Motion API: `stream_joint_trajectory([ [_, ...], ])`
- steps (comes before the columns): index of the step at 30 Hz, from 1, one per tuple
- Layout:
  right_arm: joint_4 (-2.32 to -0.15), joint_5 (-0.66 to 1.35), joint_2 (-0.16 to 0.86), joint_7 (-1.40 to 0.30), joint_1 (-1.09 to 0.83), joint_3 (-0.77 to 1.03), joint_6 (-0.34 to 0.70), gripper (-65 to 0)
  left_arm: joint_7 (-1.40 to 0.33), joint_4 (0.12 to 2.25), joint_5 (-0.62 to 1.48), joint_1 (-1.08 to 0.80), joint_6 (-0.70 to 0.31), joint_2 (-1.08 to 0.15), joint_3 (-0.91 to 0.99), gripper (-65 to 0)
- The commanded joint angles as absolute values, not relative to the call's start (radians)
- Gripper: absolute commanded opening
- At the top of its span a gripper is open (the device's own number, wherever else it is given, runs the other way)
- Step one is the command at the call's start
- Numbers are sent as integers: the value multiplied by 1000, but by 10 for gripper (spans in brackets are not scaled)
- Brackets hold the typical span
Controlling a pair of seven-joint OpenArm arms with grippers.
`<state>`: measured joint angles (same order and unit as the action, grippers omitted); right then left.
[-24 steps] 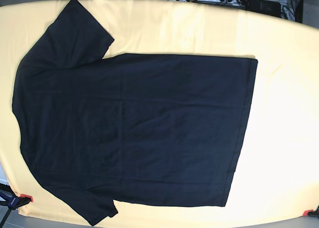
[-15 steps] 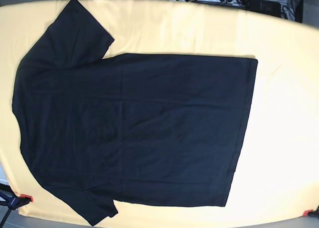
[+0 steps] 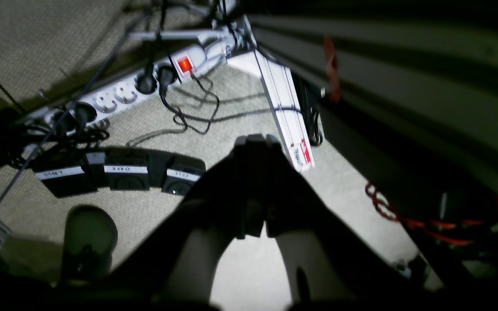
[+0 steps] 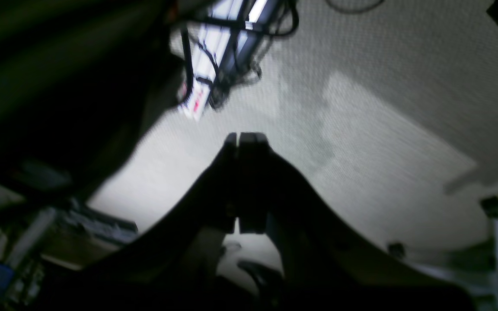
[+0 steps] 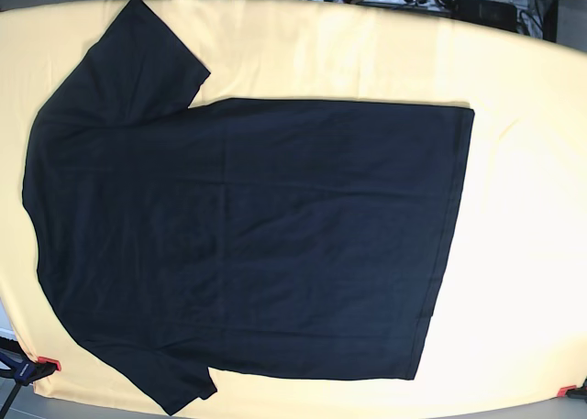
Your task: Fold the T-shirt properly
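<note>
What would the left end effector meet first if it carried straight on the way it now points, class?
Probably the carpeted floor. The left end effector is shut and aims down beside the table, not at the T-shirt. A white cable channel lies just right of its line; depth is unclear, so it could brush that instead.

1. The base view looks straight down from above on the tablecloth (image 5: 523, 254), taking in nearly all of it, far edge to near corners.
2. The left wrist view looks past its own left gripper (image 3: 255, 140) at the carpet floor (image 3: 214, 142), close by a power strip (image 3: 145, 84).
3. The right wrist view, blurred, faces carpet beyond the right gripper (image 4: 246, 137).
4. Both wrist views share the floor and a white rail (image 3: 285, 116); neither shows the worktop.
</note>
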<state>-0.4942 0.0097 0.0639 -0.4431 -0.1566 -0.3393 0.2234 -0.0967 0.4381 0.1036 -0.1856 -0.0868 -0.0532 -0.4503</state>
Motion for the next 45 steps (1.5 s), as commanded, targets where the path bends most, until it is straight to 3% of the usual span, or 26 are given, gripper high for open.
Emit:
stream_joint_trajectory([
  [1, -515, -10, 61, -472, -157, -342, 228, -650, -114, 459, 101, -188, -93, -51, -451, -650],
  [6, -598, -35, 65, -640, -179, -342, 278, -650, -219, 544, 101, -212, -93, -51, -451, -650],
  [16, -814, -35, 123, -661, -381, -342, 262, -650, -252, 737, 15, -377, -96, -139, -451, -650],
  [28, -1325, -30, 198, -803, -740, -342, 249, -650, -337, 1193, 71, -671, -97, -387, -451, -650],
  [38, -1910, -32, 343, -862, -1085, -341, 170, -650, -432, 1713, 53, -937, -70, -712, -450, -650],
  [45, -2124, -86, 408, -870, -1275, -340, 130, -650, -481, 1932, -35, -1103, -70, -801, -450, -650],
])
